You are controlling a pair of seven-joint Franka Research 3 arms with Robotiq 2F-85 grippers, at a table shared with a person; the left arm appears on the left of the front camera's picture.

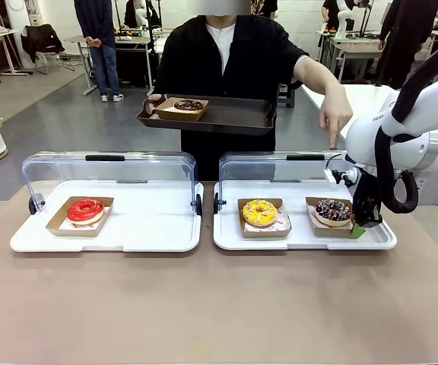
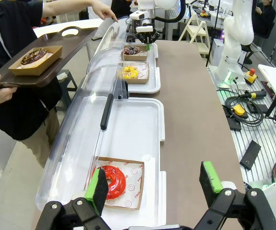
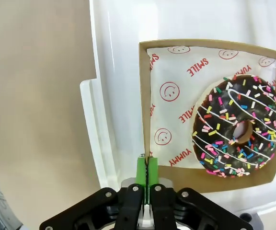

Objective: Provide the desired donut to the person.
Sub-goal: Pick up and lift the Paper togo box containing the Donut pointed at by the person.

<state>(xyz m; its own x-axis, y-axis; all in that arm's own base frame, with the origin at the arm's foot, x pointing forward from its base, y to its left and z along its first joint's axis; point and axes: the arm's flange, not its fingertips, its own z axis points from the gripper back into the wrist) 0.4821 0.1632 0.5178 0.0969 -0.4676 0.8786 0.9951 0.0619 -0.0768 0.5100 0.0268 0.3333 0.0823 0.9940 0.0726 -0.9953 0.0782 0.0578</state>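
At the right of the front view, the right arm is glossy white with rounded shells, and a thick black cable loops by its wrist (small dark lettering marks the shell). The right gripper is angular black with silver screw heads and thin green pads. The left gripper matches, with chunkier green pads. The person, top centre, wears a black short-sleeved shirt over white.

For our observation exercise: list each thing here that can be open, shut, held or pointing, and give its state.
Left cover: open, tipped back.
Right cover: open, tipped back.
Left end effector: open, above the red donut.
Right end effector: shut on the sprinkled donut's box.
Brown tray: held by the person, carrying a chocolate donut.
Free hand: pointing down.
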